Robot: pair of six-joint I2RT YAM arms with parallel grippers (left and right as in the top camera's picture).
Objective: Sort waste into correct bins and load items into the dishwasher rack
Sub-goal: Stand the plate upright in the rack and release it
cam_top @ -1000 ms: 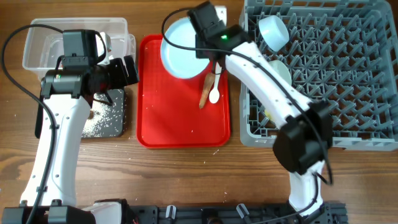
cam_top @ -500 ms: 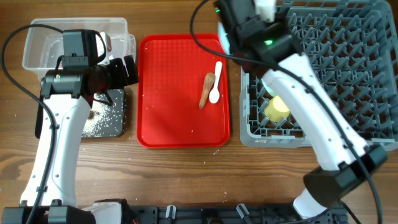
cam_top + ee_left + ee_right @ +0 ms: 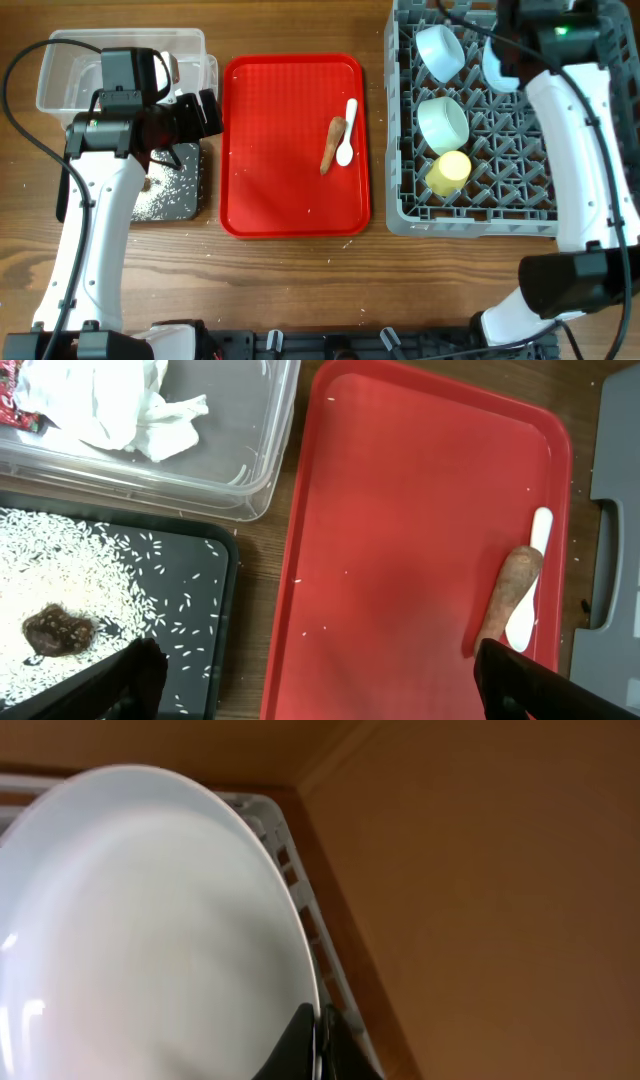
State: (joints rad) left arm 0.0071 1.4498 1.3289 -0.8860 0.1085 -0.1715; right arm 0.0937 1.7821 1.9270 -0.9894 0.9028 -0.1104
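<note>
My right gripper is shut on the rim of the pale blue plate. It holds the plate on edge over the back of the grey dishwasher rack, where the plate shows beside the wrist. Two pale bowls and the yellow cup sit in the rack. The brown food scrap lies on the red tray. My left gripper is open and empty above the tray's left edge. The clear tub holds tissue and the wrapper. The black tray holds rice crumbs and a dark lump.
A small white spoon lies next to the scrap on the flat red tray. A few rice grains lie on the tray and on the wooden table. The rack's grey handle edge is at the right of the left wrist view.
My right arm has carried the plate from the back of the red tray rightward to the back right of the rack. The left arm has not moved.
</note>
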